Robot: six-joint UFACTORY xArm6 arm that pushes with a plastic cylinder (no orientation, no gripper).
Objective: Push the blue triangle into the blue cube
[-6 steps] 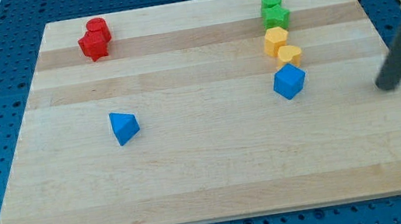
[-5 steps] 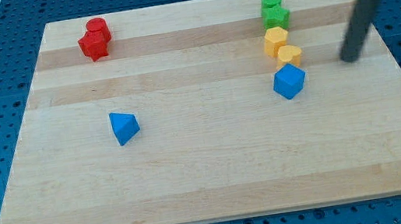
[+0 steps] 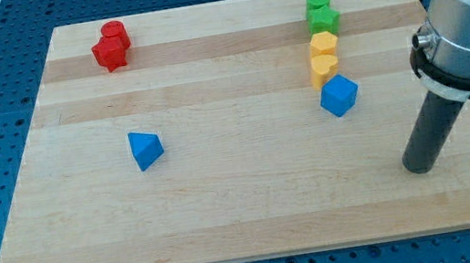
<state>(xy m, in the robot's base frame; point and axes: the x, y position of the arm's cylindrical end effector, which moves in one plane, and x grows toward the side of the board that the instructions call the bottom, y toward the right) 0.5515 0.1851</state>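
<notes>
well, my tip [image 3: 420, 167] bare, touching nothing, near board's right edge. blue triangle [image 3: 145, 150] left of centre, blue cube [image 3: 339, 96] well apart rightward. best circle behind triangle's left face, push straight right.

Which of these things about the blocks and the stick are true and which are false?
1. The blue triangle touches the blue cube. False: they lie far apart, the triangle toward the view's left, the cube toward the right.
2. My tip is to the view's right of the blue cube and nearer the view's bottom. True.
3. The two red blocks sit near the view's top left corner of the board. True.
4. The green blocks lie below the yellow blocks in the view. False: the green ones are above them.
5. My tip is pressing on the blue triangle. False: it touches no block.
</notes>
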